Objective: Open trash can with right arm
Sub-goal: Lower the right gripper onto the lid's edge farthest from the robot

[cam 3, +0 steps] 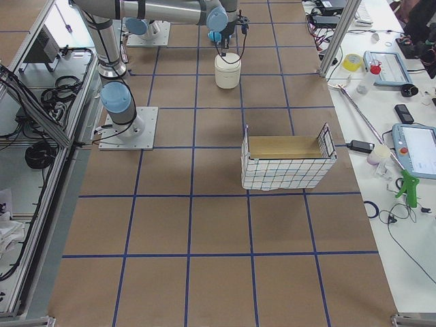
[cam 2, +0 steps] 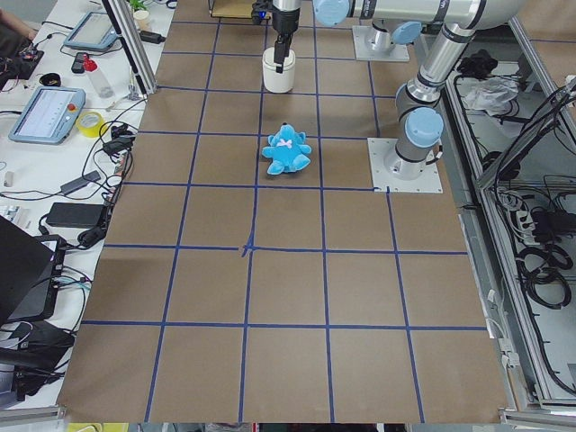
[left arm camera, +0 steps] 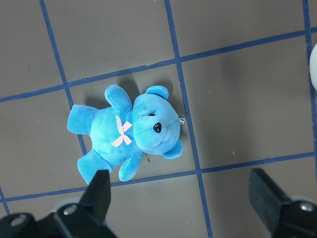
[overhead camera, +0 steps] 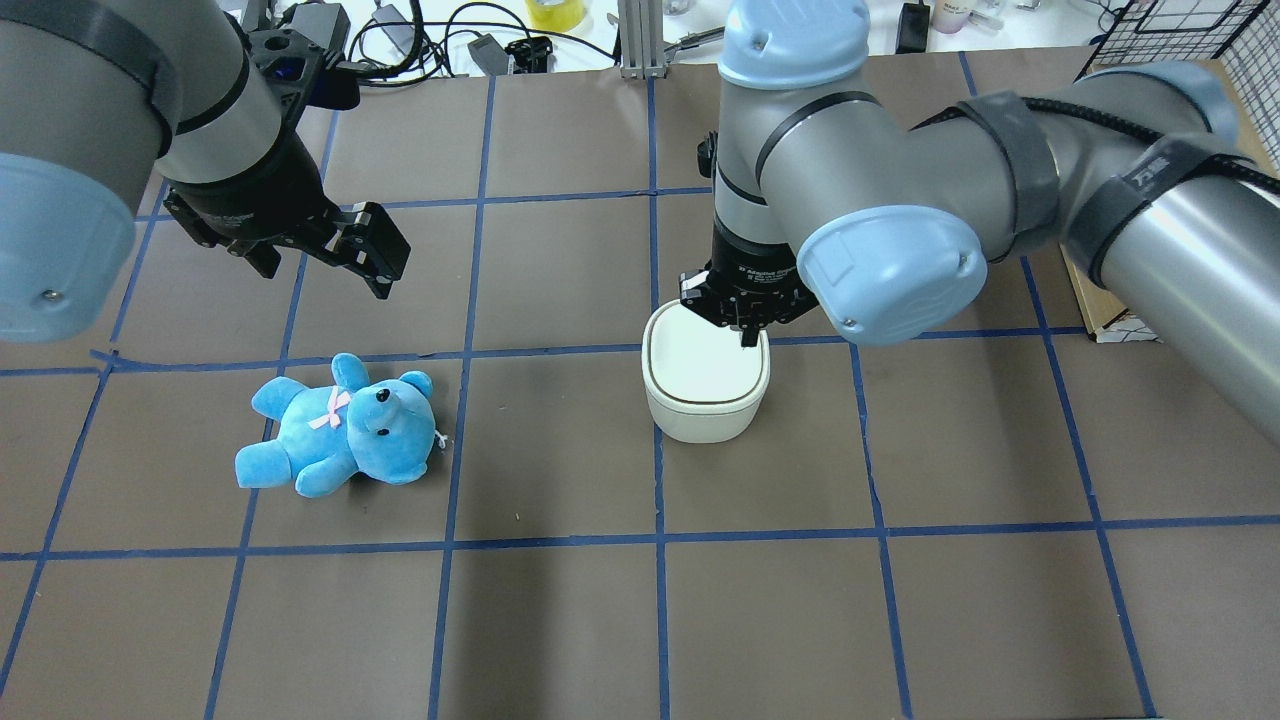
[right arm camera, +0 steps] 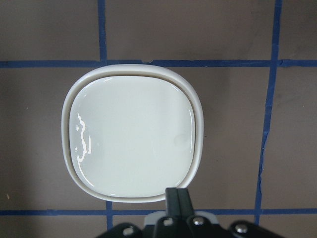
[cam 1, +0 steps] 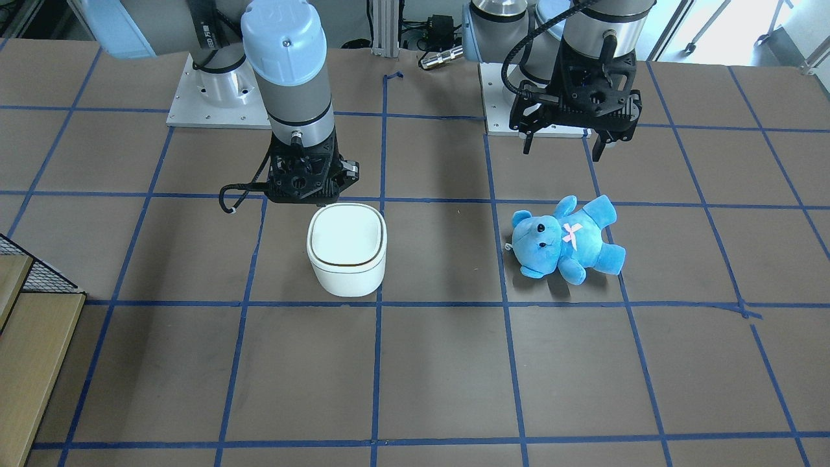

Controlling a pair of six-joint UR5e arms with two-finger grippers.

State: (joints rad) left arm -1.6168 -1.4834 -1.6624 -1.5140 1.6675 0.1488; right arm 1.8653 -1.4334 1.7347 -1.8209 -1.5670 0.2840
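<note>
Nearest the operators' side, the wire basket (cam 3: 286,167) is cut off at the frame edge in the front-facing and overhead views. The right side view shows it whole: white mesh lined with brown cardboard, its floor hidden behind its near wall.

Farther in, the trash can (cam 1: 347,250) stands upright on the table (cam 1: 454,376) in the robot's right half. It is well apart from the teddy bear (cam 1: 564,237), which lies face up. The can's lid is down flat, so the inside is hidden.

Just behind the can, the right gripper (right arm camera: 177,198) points straight down at the lid's robot-side edge. Its 2 fingers are pressed together with nothing between them. The tips do not touch the lid. In the front-facing view those fingers are hard to make out below the black housing.

Farther back, the left gripper (cam 1: 563,149) hangs above the table on the robot side of the bear, jaws spread wide, holding nothing. Its wrist view cuts both fingers off at the lower edge and catches only a sliver of the can at the right edge.

Counted: 2 arms, the right arm (overhead camera: 900,190) and the left arm (overhead camera: 80,150); 2 grippers; 1 trash can; 1 teddy bear; 1 basket.
</note>
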